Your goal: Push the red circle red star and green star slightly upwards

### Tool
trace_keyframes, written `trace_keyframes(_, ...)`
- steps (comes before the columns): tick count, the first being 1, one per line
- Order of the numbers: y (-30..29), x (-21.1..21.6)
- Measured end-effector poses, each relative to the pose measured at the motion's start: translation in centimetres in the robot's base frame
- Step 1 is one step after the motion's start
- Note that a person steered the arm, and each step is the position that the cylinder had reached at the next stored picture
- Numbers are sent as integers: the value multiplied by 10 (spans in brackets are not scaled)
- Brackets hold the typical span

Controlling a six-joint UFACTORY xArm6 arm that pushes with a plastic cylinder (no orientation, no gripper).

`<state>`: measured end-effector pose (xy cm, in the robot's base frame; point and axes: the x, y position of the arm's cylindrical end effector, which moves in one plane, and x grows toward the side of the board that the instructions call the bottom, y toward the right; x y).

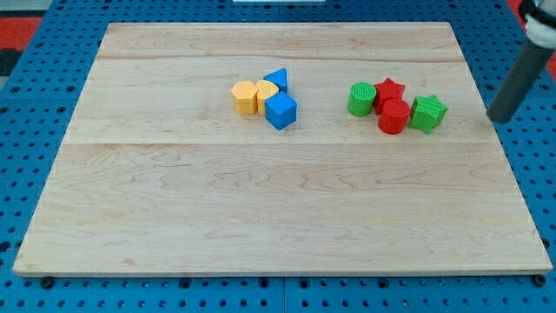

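Three blocks matter here, and they are sitting bunched together right of the desk's middle: the red circle (393, 116) at the front, the red star (389, 89) just behind it toward the view's top, and the green star (428, 114) touching the red circle on the view's right. A green circle (361, 99) is pressing against the cluster's left side, so it looks likely to be dragged along if the push drifts that way.

These look like small, light, rigid plastic pieces, probably sliding easily on the smooth wooden desk (278, 217). Being round or pointed, they are likely to spin or slip off a narrow rod, so contact wants to come from the view's bottom, roughly under the seam between the red circle and green star, pushing toward the top.

Right now my tip (495, 117) is standing near the desk's right edge, apart from the green star and level with it. The tool is a plain rod with nothing to spread or pinch, and it is touching no block.

Further left, well apart, a yellow block (245, 96), a second yellow piece (266, 90), a blue cube (281, 111) and a blue triangle (276, 79) are huddling together.
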<state>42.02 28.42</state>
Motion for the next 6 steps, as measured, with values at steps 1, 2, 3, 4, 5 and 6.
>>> trace_keyframes(1,-55,-10)
trace_keyframes(2,-101,-19)
trace_keyframes(3,-109,-11)
trace_keyframes(4,-132,39)
trace_keyframes(5,-164,24)
trace_keyframes(6,-159,-13)
